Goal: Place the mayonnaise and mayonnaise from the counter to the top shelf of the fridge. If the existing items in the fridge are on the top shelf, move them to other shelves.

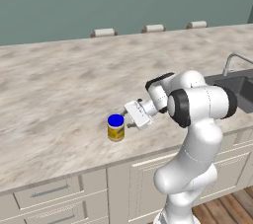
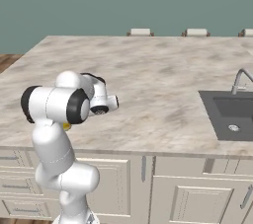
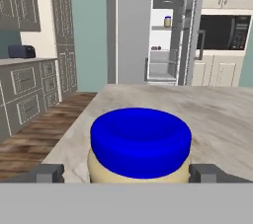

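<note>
**Open pincer level with the counter jar**

The pincer point(image 1: 129, 118) stands wide open, one finger point(image 3: 44, 173) on either side of the mayonnaise jar point(image 1: 115, 127) and neither touching it in the hand view. That jar stands upright on the counter point(image 1: 59, 94) near its front edge, blue lid up (pale body and yellow label band below). Further right along the worktop lie the sink point(image 2: 232, 114) and its tap point(image 2: 240, 78). Beyond the counter's far end, the fridge point(image 3: 158, 35) has one door open; a second mayonnaise jar point(image 3: 168, 21) sits on the top shelf point(image 3: 161, 27), and a small dark thing point(image 3: 157, 48) rests on the shelf below. A microwave point(image 3: 225, 33) is just beside the fridge.
</note>
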### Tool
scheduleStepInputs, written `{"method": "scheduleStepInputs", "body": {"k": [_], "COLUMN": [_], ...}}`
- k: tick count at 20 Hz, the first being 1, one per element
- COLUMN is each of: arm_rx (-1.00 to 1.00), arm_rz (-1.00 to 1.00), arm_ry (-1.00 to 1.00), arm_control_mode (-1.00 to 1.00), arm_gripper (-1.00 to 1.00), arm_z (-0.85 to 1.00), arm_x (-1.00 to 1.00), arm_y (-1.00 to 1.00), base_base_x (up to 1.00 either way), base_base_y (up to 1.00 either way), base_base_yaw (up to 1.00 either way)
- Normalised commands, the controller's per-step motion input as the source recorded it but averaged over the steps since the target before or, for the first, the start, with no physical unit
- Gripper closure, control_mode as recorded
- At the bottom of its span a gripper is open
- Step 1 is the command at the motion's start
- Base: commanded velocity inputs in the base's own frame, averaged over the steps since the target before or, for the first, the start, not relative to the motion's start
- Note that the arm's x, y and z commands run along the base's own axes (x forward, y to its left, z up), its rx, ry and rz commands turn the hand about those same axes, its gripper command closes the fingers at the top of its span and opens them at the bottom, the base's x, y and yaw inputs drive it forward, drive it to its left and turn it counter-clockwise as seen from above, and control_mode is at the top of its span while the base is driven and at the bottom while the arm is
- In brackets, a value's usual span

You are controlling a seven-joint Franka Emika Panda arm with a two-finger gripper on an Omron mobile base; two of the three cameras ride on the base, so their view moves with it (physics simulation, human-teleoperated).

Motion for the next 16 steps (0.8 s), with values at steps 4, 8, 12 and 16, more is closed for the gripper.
{"method": "scheduleStepInputs", "body": {"k": [4, 8, 12, 16], "arm_rx": [0.00, 0.00, 0.00, 0.00], "arm_rz": [0.00, 0.00, 0.00, 0.00], "arm_ry": [0.00, 0.00, 0.00, 0.00], "arm_control_mode": [-1.00, -1.00, -1.00, -1.00], "arm_gripper": [-1.00, -1.00, -1.00, -1.00], "arm_z": [0.00, 0.00, 0.00, 0.00], "arm_x": [0.07, 0.00, 0.00, 0.00], "arm_y": [0.11, 0.13, 0.09, 0.06], "base_base_x": [0.00, 0.00, 0.00, 0.00], "base_base_y": [0.00, 0.00, 0.00, 0.00], "base_base_yaw": [0.00, 0.00, 0.00, 0.00]}}
